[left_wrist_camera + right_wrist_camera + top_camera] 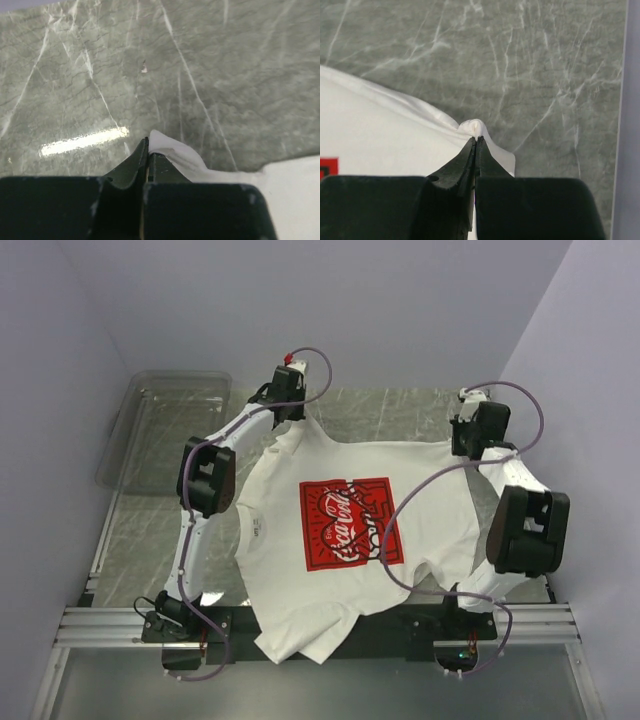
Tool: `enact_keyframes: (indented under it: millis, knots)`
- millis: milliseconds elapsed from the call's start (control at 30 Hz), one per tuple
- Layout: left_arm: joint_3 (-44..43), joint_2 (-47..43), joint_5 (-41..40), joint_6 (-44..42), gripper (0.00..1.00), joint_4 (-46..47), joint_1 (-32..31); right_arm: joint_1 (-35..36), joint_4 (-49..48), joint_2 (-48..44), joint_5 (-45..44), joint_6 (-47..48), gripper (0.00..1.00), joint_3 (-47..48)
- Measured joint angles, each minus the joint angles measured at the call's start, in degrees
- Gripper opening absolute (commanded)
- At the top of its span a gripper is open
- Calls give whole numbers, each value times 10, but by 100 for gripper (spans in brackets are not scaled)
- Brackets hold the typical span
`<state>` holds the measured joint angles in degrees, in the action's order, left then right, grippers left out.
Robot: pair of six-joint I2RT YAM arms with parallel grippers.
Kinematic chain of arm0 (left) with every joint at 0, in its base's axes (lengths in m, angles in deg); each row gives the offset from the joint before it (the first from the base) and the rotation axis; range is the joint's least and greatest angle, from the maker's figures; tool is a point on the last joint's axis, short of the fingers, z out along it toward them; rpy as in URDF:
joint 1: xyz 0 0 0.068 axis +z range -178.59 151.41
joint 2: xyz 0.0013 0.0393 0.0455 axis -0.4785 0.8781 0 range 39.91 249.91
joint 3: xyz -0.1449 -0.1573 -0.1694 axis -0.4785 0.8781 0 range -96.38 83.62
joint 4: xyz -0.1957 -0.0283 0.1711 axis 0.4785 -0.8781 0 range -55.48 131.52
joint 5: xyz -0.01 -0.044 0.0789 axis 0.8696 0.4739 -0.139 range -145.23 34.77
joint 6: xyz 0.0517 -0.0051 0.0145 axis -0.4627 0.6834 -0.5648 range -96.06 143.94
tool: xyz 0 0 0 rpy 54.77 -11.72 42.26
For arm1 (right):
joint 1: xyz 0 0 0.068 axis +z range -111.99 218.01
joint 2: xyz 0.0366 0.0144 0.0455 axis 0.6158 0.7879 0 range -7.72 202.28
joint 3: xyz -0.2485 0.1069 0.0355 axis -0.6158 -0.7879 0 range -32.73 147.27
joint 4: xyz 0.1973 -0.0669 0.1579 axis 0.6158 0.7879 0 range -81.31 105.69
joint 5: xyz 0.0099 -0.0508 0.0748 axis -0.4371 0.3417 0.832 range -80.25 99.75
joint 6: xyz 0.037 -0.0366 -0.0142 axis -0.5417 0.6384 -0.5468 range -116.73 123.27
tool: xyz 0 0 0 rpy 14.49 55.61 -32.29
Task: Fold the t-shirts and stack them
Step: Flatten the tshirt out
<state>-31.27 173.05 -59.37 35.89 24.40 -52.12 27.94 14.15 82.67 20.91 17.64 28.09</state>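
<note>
A white t-shirt (290, 570) with a red Coca-Cola heart print (345, 523) lies spread on the marble table, its near part hanging over the front rail. My left gripper (290, 422) is shut on the shirt's far left corner; in the left wrist view the jaws (148, 142) pinch a peak of white cloth (172, 150). My right gripper (466, 448) is shut on the far right corner; in the right wrist view the jaws (476, 140) pinch a bunched fold of the shirt (380, 130). The far edge is stretched between both grippers.
A clear plastic bin (165, 430) stands at the far left of the table. Grey walls close in on the left, back and right. The metal rail (110, 625) with the arm bases runs along the near edge. Purple cables loop over the shirt.
</note>
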Motion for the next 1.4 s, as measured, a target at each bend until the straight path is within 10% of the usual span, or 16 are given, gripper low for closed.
enact_keyframes:
  millis: [1000, 1100, 1167, 1400]
  knots:
    - [-114, 76, -160, -125, 1, 83, -1, 12, -2, 244, -70, -45, 0, 288]
    - [-127, 84, -168, -130, 23, 97, -1, 19, 8, 249, -74, -48, 32, 325]
    - [-134, 85, -168, -132, 59, 103, -1, 24, 11, 253, -76, -52, 51, 353]
    - [-147, 62, -156, -82, 73, 76, 0, 29, 32, 175, -35, -16, 73, 272]
